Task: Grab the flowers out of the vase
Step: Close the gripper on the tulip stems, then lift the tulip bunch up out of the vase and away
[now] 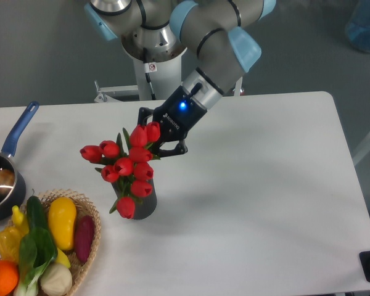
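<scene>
Flowers (126, 166) sit in vase (142, 206) near the table's (265, 185) left-centre, not lifted; gripper (153, 143) at the top buds, grasp uncertain; lifting out remains.

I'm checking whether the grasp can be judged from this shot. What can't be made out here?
- Gripper fingertips: hidden behind the flowers; open, shut or holding, cannot tell.
- Vase: mostly covered by blooms.
- Saucepan: cut off by the left edge.
- Basket: cut off by the bottom edge.
</scene>
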Controlling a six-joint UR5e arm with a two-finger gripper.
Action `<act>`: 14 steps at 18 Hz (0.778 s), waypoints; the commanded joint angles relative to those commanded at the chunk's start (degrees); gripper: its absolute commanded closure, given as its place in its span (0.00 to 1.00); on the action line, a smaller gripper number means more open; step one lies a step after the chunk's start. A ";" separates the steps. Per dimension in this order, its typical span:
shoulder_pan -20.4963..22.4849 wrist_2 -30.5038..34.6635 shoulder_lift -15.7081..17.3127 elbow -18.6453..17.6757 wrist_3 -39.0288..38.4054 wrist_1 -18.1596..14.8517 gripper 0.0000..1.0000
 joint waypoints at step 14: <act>6.59 -6.51 2.90 8.17 -18.81 0.26 1.00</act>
